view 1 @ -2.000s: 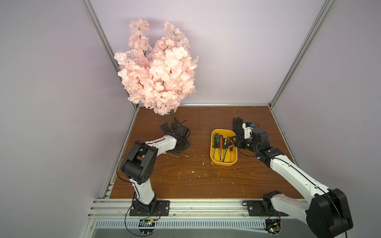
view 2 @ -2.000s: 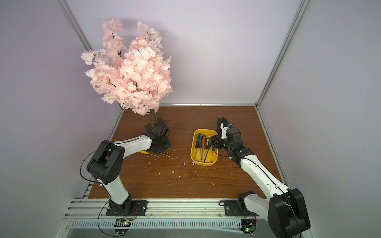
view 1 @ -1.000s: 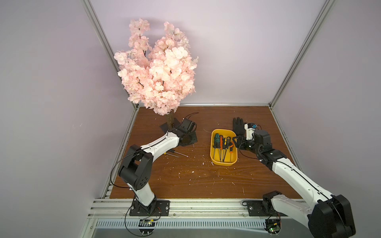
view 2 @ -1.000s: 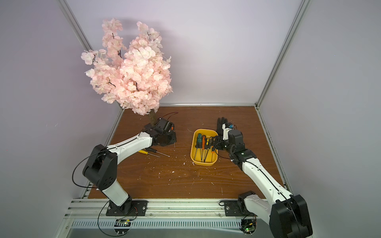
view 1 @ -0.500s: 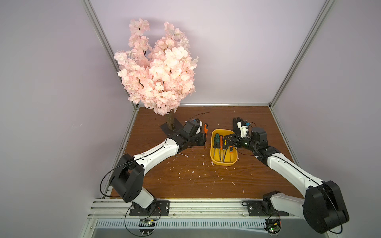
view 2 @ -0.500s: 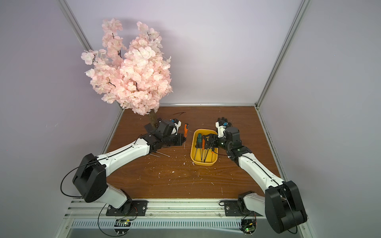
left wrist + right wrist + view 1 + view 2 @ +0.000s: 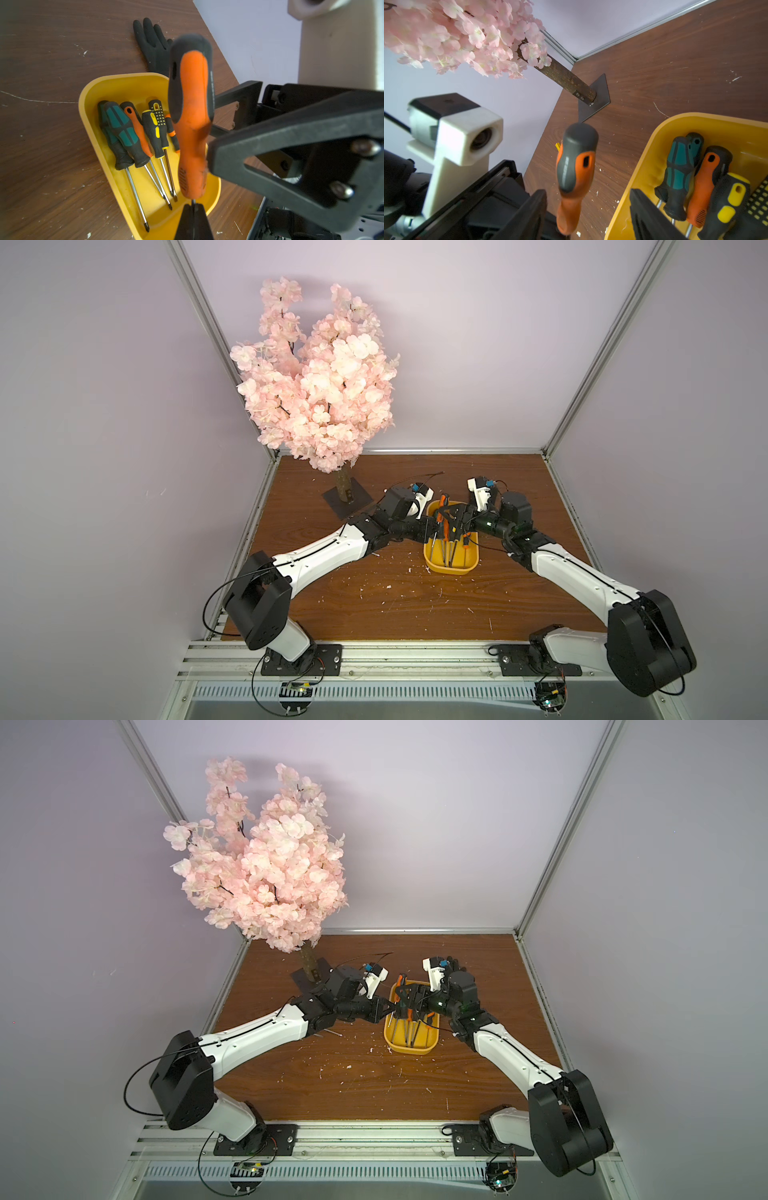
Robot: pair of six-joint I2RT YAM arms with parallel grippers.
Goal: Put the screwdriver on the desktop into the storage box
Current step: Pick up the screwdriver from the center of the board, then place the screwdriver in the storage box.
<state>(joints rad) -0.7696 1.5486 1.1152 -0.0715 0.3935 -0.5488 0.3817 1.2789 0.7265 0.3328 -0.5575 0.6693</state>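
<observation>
- left arm (image 7: 324,556) reaches low from its base across the desktop (image 7: 395,605), with its wrist at the storage box (image 7: 451,571)
- left gripper (image 7: 193,209) is clenched on the bare shaft of the orange-and-black screwdriver (image 7: 192,116), just below the handle
- this screwdriver is held clear of the desktop with its handle up and slightly tilted, over the box's far end on the left arm's side
- right arm (image 7: 573,572) comes in from the opposite side, elbow bent, with its wrist over the box
- right gripper (image 7: 585,193) is spread, one finger on each side of the orange handle, with a gap on both sides in the right wrist view
- the box sits on the desktop and holds other screwdrivers (image 7: 128,133) side by side, with teal, orange and yellow handles at the far end and tips toward the arm bases
- a black glove (image 7: 153,47) lies on the desktop just past the box's far end
</observation>
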